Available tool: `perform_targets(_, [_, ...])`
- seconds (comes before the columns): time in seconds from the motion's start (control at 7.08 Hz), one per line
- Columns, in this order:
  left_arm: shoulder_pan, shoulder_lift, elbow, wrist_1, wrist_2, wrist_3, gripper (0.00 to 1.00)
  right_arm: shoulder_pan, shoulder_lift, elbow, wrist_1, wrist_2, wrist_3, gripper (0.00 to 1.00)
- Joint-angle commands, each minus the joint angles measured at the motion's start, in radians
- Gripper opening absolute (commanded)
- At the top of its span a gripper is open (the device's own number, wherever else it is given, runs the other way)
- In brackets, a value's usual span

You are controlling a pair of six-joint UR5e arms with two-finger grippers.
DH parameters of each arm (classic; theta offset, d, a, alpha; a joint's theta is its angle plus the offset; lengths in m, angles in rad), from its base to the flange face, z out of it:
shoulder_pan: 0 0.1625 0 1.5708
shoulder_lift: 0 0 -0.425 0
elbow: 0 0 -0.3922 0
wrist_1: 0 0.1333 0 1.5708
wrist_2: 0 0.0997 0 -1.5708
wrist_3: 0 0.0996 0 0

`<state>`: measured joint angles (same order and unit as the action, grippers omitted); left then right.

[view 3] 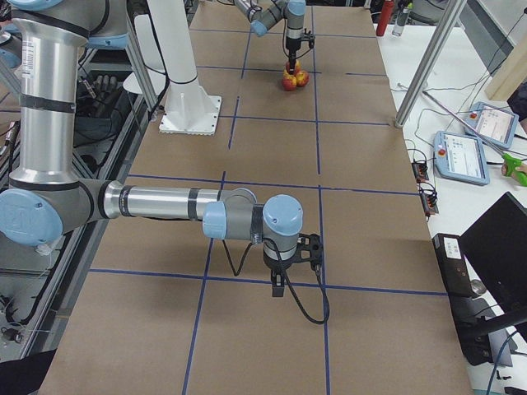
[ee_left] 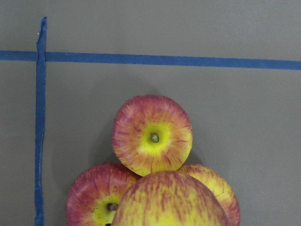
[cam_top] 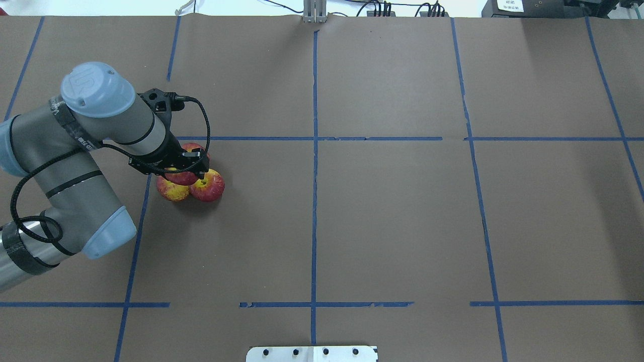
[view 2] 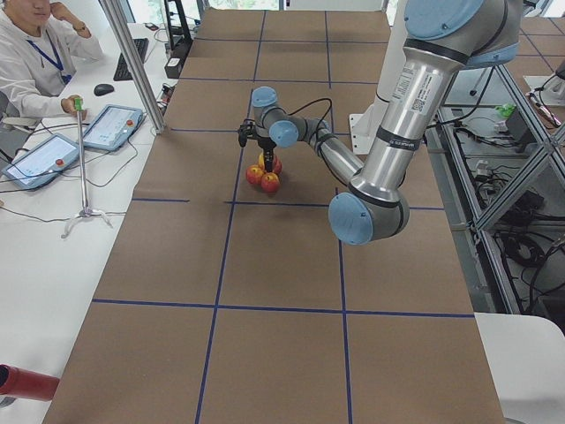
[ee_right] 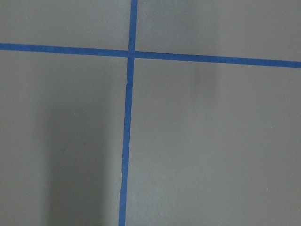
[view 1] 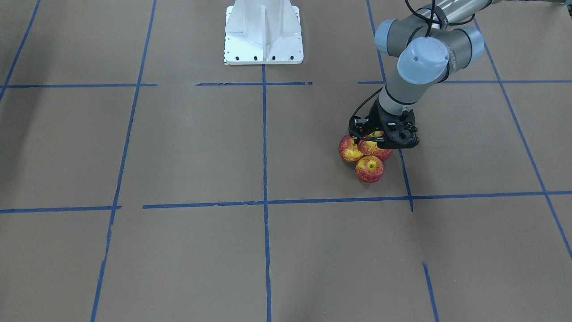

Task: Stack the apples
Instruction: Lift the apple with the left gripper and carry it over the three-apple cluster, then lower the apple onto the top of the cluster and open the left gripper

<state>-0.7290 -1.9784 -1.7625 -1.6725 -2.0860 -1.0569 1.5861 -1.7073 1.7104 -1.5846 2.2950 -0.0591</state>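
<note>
Looks all but done. Three lower apples (ee_left: pixel 152 135) huddled touching in a triangle straight below the left gripper (view 1: pixel 374 142), with the top apple (view 1: pixel 373 150) seated in the hollow between them. Closed on that top apple, as far as the front and overhead views allow: fingers down either side of it, a sliver of yellow skin showing up between them. Cannot say whether resting its full weight on the three or partly carried. Left to do, by judgement: opening, then lifting straight up without brushing the pile.

Right gripper (view 3: pixel 280 284) well apart from all this, over bare table (ee_right: pixel 211 141) by a crossing of blue tape (ee_right: pixel 129 54). Seen only from the side camera, so cannot tell open from closed.

Round, slightly squat fruit, all much of a size. Red skin streaked and patched with yellow, and a yellow-green dimple round a small dark stem on the one just beyond the tool. Smooth with a dull sheen, toy-like rather than real — probably light and hard, so apt to roll off one another at a slight push. Only rounded shoulders for the top one to sit on, nothing flat. Beneath, matte brown paper, level, gridded with the blue tape, a little frayed at some ends — likely little hold for round things.
</note>
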Motion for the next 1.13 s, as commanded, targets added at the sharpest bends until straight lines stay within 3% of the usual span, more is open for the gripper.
perform_targets(0.0, [0.003,0.004,0.011,0.002,0.003,0.003,0.0,0.0,0.0,0.0,0.0,0.0,-0.001,1.0])
perform_targets(0.14, [0.003,0.0,0.012,0.002,0.003,0.002,0.0,0.0,0.0,0.0,0.0,0.0,0.001,1.0])
perform_targets(0.42, [0.003,0.0,0.011,0.002,0.004,0.003,0.88,0.0,0.0,0.0,0.0,0.0,-0.001,1.0])
perform_targets(0.56, [0.003,0.0,0.011,0.002,0.015,0.003,1.0,0.0,0.0,0.0,0.0,0.0,-0.001,1.0])
perform_targets(0.85, [-0.03,0.009,-0.072,0.011,0.035,0.0,1.0,0.0,0.0,0.0,0.0,0.0,-0.001,1.0])
perform_targets(0.99, [-0.118,0.013,-0.168,0.107,0.04,0.009,1.0,0.0,0.0,0.0,0.0,0.0,-0.001,1.0])
